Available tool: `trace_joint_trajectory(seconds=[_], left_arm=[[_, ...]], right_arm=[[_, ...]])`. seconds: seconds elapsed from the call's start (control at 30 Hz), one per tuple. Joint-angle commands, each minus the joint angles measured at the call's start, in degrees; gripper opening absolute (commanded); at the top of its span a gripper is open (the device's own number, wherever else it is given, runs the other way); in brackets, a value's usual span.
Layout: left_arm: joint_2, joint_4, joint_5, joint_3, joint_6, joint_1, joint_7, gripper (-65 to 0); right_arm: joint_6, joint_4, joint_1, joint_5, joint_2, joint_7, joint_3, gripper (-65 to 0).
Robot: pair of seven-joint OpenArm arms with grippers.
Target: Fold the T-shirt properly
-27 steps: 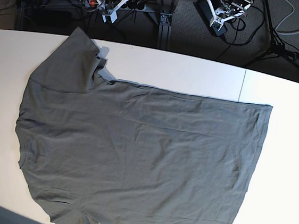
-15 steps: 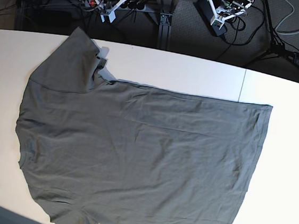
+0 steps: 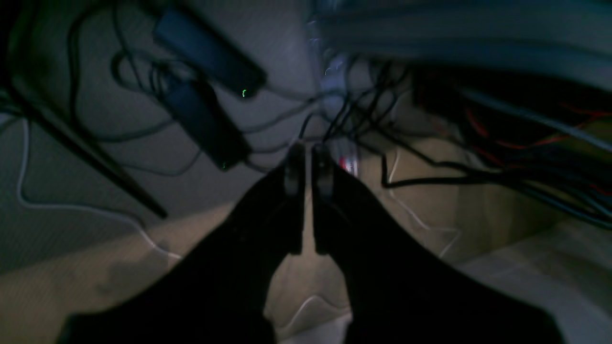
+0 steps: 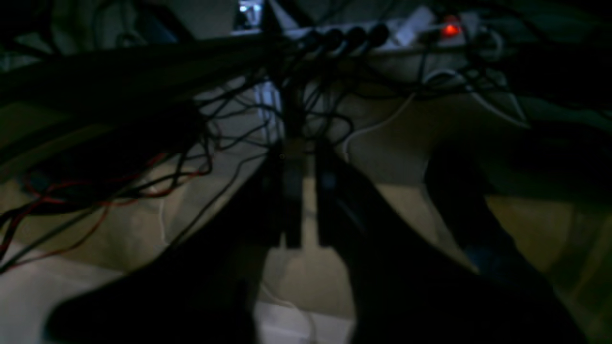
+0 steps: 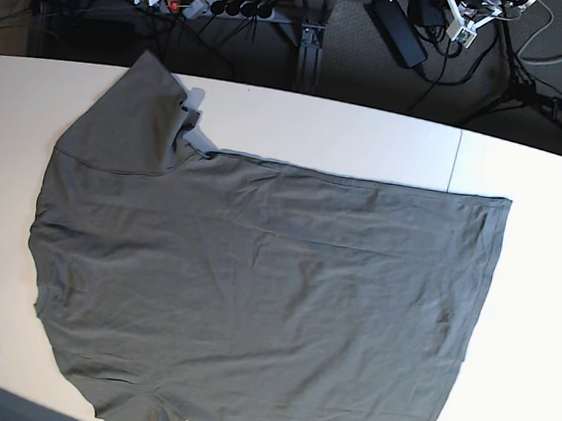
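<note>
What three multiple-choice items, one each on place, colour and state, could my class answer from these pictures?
1. Where do the T-shirt's sleeves lie in the base view?
A. left
B. right
C. centre

2. What colour is the T-shirt?
A. red
B. olive-grey
C. white

3. How does the T-shirt lie?
A. folded in half
B. rolled up
C. spread flat

Answers:
1 A: the T-shirt has its sleeves at the left, its hem at the right.
2 B: the cloth is dark olive-grey on the pale table.
3 C: one flat layer, both end effectors off it at the top edge.
</note>
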Motion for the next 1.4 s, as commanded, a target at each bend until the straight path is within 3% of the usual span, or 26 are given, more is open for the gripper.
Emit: trace_joint_trajectory(seconds=[0.0, 0.13, 0.23, 0.33, 0.43, 0.5, 0.6, 0.67, 0.9, 0.93, 1.07, 1.1, 1.27, 1.37], left_arm=[[-1.25, 3.30, -0.76, -0.13, -1.27, 2.01, -0.37, -61.9], [-3.10, 16.17, -2.14, -3.61, -1.27, 9.07, -0.04, -61.0], [-3.45, 26.10, -3.34, -9.14, -1.57, 14.51, -0.02, -56.0], [-3.78, 35.26, -5.66, -14.51, -6.36, 19.02, 0.02, -51.2], [-4.68, 43.32, -9.94, -19.02, -7.12, 22.64, 0.02, -49.9], [-5.46, 48.22, -12.52, -21.77, -7.12, 24.90, 0.04, -49.9], [-6.36, 54.45, -14.99, -25.42, -7.12, 27.65, 0.02, -49.9], [-6.49, 57.94, -15.28, -27.65, -7.12, 28.98, 0.15, -49.9], [-8.96, 63.65, -20.06, -31.26, -7.12, 30.62, 6.60, -49.7], [-9.31, 63.65, -20.68, -31.26, -7.12, 30.62, 7.15, -47.8], [-10.38, 63.65, -24.63, -31.26, -7.12, 30.58, 10.19, -28.2], [-10.60, 63.65, -25.11, -31.26, -7.12, 30.60, 10.97, -26.1], [-11.21, 63.65, -26.32, -32.02, -7.12, 30.58, 11.96, -26.0], [-11.21, 63.65, -27.98, -33.31, -7.12, 30.56, 11.98, -26.0]], right_arm=[[3.37, 2.95, -2.08, 2.49, 1.36, -1.07, 0.04, -60.8], [4.87, 14.19, -9.62, 11.39, 5.16, -6.23, 0.04, -60.8], [5.92, 24.11, -15.61, 17.94, 8.39, -8.39, 0.07, -60.7], [6.25, 34.97, -21.46, 23.02, 11.65, -10.27, 0.37, -60.7], [6.82, 46.27, -26.10, 24.68, 13.88, -10.86, 1.53, -59.7], [6.80, 52.98, -27.96, 25.77, 15.02, -10.86, 2.56, -53.1], [6.71, 59.71, -28.55, 30.12, 15.52, -13.42, 5.42, -35.8], [6.71, 61.99, -28.24, 35.08, 15.50, -15.39, 8.15, -30.8], [6.69, 62.25, -21.31, 41.75, 15.34, -17.27, 14.01, -29.1], [6.71, 61.66, -20.02, 41.72, 15.34, -17.57, 14.01, -28.9], [6.67, 56.61, -14.60, 41.75, 15.34, -18.45, 14.01, -28.9], [6.67, 54.88, -13.38, 41.79, 15.34, -18.64, 14.01, -28.9], [6.58, 46.21, -9.14, 44.04, 15.21, -19.34, 14.01, -28.9], [6.71, 43.04, -6.88, 47.30, 15.02, -22.91, 13.90, -28.9]])
